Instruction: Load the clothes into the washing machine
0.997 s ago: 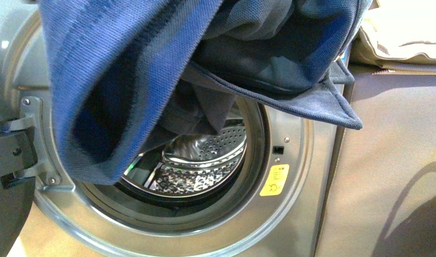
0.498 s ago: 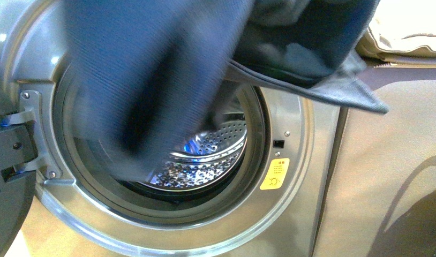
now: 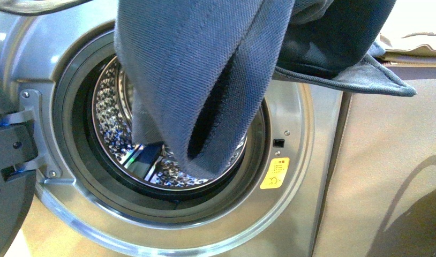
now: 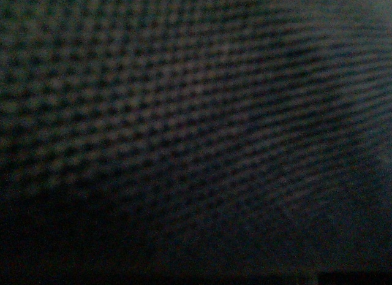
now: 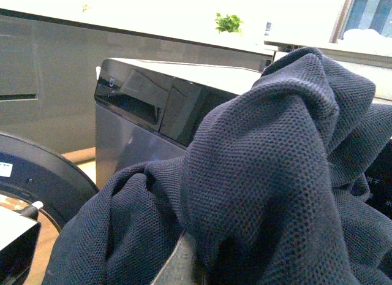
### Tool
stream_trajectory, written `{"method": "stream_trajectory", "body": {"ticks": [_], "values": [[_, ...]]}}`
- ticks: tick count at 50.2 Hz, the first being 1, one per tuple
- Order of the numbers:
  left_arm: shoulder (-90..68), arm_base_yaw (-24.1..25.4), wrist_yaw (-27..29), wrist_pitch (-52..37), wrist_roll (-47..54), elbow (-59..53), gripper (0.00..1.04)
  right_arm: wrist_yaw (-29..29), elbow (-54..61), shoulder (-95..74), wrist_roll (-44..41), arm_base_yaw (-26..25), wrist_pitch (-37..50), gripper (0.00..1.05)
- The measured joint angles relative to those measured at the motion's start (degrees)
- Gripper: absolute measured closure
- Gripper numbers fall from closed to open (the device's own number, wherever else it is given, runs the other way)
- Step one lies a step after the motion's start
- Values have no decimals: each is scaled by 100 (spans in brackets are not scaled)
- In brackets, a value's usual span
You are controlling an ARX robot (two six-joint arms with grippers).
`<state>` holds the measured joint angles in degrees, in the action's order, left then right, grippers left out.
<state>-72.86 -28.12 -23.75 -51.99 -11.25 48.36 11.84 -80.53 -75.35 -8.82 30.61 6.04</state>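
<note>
One large silver-grey washing machine (image 3: 307, 160) fills most of the front view. Its porthole is open and its dark door (image 3: 7, 176) is swung out at the left edge. A grey-beige cabinet (image 3: 387, 176) stands just beside it on the right.

The clothes (image 3: 205, 69), dark navy knit, hang down from above the picture in front of the porthole. Their long fold runs top to bottom, and its rounded lower end points down across the perforated drum (image 3: 106, 112). I cannot tell whether that end is past the rim. A hemmed corner juts out to the right over the cabinet's top edge, below a beige cushion (image 3: 414, 27). A small yellow sticker (image 3: 275, 173) sits on the ring right of the porthole.

Neither arm shows in the front view. The left wrist view is dark. In the right wrist view the clothes (image 5: 263, 174) are heaped close to the camera. The right gripper's fingertips show at the bottom, closed on the clothes. The left gripper does not show, so I cannot tell its opening or hold.
</note>
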Motion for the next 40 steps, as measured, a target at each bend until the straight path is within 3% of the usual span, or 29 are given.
{"method": "stream_trajectory", "body": {"ticks": [23,40], "values": [[492,656,-1462,-1276,-973,-765,7,24,0,0,2,2,0,97],[636,426,-1130,-743,-835,-754,7,22,0,0,0,0,0,97]]}}
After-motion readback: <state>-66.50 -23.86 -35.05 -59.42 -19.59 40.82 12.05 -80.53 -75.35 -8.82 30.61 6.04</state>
